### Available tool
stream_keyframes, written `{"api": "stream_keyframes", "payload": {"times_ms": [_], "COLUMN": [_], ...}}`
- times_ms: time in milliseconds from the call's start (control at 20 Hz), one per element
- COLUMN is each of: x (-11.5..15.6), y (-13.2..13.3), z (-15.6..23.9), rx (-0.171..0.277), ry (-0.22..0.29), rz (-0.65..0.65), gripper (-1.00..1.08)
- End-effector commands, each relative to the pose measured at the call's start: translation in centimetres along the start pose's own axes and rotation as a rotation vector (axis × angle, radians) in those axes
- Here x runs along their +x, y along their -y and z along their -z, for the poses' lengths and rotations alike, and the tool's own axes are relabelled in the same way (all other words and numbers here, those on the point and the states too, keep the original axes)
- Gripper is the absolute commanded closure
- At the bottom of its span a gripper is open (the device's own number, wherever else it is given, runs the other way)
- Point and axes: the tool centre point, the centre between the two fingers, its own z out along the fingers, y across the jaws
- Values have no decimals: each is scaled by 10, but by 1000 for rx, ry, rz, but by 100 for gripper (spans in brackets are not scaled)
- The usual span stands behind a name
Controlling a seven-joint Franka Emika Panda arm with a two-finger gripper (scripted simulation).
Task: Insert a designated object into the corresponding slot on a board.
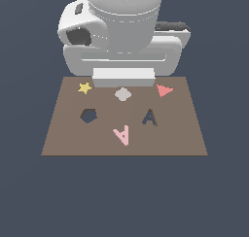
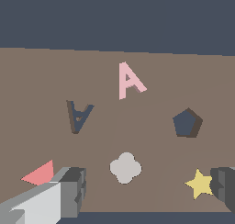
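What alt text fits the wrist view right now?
Open gripper hovers above a flat brown board; pale-pink letter-A piece lies loose beside the dark A-shaped slot. Also on the board: dark pentagon hole, grey clover piece, red-pink triangle, yellow star.

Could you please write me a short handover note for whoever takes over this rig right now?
Claw: open, holding nothing, hanging above the far side of the board, over the pale clover-shaped piece.
Pink A piece: lies flat on the board, near its front edge, untouched.
A-shaped slot: empty, just behind the piece and toward the exterior view's right; piece and slot point opposite ways.
Other things: pentagon hole, yellow star, red triangle.
Done: nothing yet.
Left: move to the pink A, grasp it, turn it to match the slot, insert it.
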Motion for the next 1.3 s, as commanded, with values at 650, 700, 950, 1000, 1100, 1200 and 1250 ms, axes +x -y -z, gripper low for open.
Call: {"api": "stream_keyframes", "payload": {"times_ms": [650,700,950,1000,1100,1200,1250], "x": [23,27,49,53,62,69,73], "y": [-3,-4,-4,-4,-3,-3,-2], "z": [-33,-38,-67,-73,-84,-93,-98], "rx": [7,8,14,15,17,19,20], "ry": [-6,-7,-12,-13,-15,-17,-18], "rz": [89,103,182,199,230,257,269], "gripper": [-92,-92,-92,-92,-92,-92,-92]}}
